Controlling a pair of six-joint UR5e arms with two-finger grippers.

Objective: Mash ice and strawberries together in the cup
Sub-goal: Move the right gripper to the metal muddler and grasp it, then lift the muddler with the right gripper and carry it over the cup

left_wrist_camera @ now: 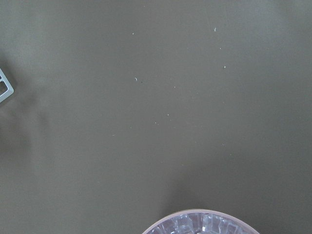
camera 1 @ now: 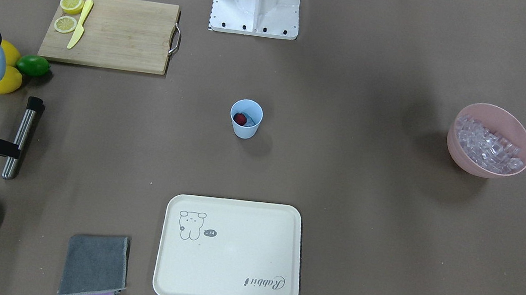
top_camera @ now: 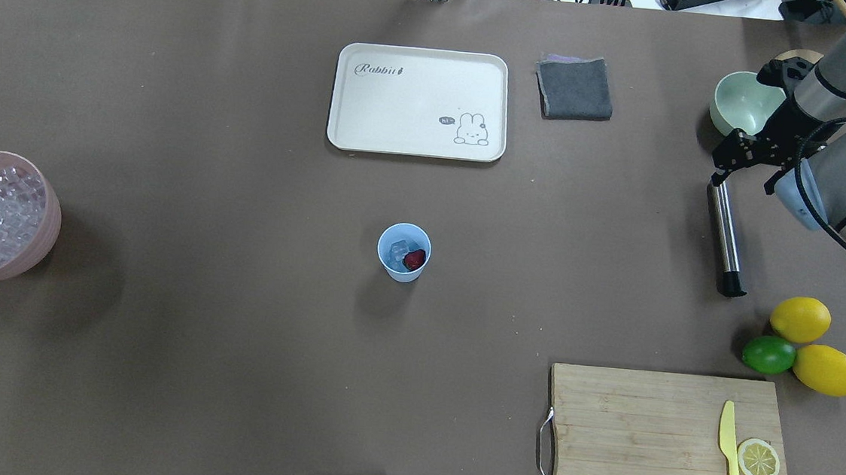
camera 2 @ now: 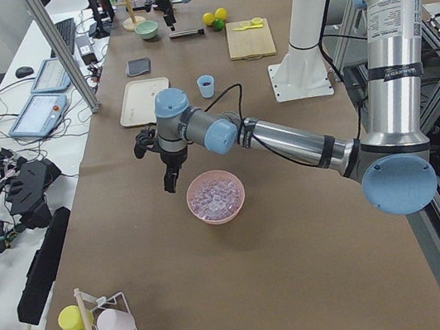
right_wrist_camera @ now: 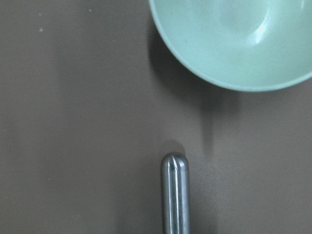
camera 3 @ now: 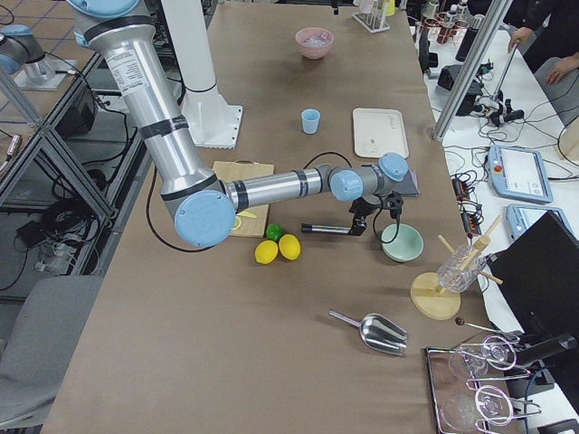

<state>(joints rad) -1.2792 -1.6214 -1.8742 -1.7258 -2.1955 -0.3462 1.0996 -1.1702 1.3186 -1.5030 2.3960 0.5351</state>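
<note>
- The small light-blue tapered plastic cup (top_camera: 399, 274) stands upright at the centre of the brown desk (top_camera: 246, 178). Inside it are the small red strawberry (top_camera: 414, 259) and a few clear ice cubes (top_camera: 398, 251), and both look whole.
- Loading seems finished. The step in hand appears to be fetching the masher, a brushed-steel rod with a black tip (top_camera: 725, 235) that lies at 3 o'clock from the cup.
- The right gripper (top_camera: 727, 159) hovers over the rod's 12 o'clock end, beside the mint-green bowl (top_camera: 720, 121). Its jaws stand wide open, and it grips nothing.
- The left gripper (camera 2: 170, 181) hangs beside the pink bowl of ice (top_camera: 41, 249), at 9 o'clock from the cup. Its jaws are also wide open.
- Next, the right gripper likely needs to descend, clamp the rod, tip it upright and carry it over the cup.
</note>
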